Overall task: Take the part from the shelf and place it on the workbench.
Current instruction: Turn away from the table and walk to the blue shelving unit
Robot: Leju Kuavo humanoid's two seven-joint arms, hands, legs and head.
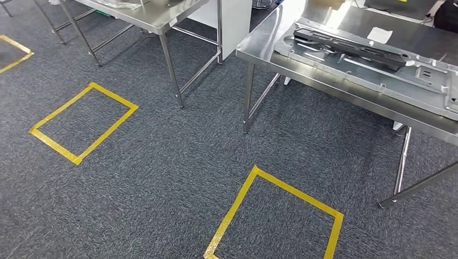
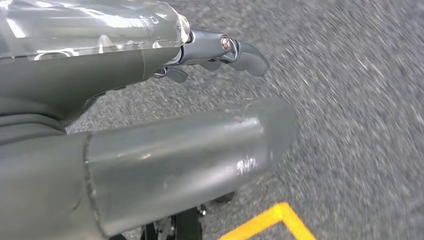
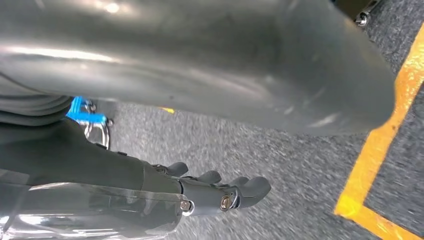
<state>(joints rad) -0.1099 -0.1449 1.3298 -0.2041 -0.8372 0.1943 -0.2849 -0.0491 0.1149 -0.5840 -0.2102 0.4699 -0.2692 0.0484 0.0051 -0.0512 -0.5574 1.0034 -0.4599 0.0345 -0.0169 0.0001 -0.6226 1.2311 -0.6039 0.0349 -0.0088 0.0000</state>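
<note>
Hanging both arms over carpet, left robot hand (image 2: pixel 210 55) and right robot hand (image 3: pixel 215 192) spread, holding nothing; I'm keeping steps steady toward shelf, skirting table (image 1: pixel 324 75).

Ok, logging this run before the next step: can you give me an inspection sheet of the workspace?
Surface: steel workbench at right, second steel table behind.
Job's things: large metal plate on the workbench, dark long part lying on it.
Clutter: white paper on the workbench.
Hands: left hand and right hand hang above the carpet, holding nothing, fingers apart.
Cables: some at the back of the right workbench.
Surroundings: grey carpet with yellow tape squares.
</note>
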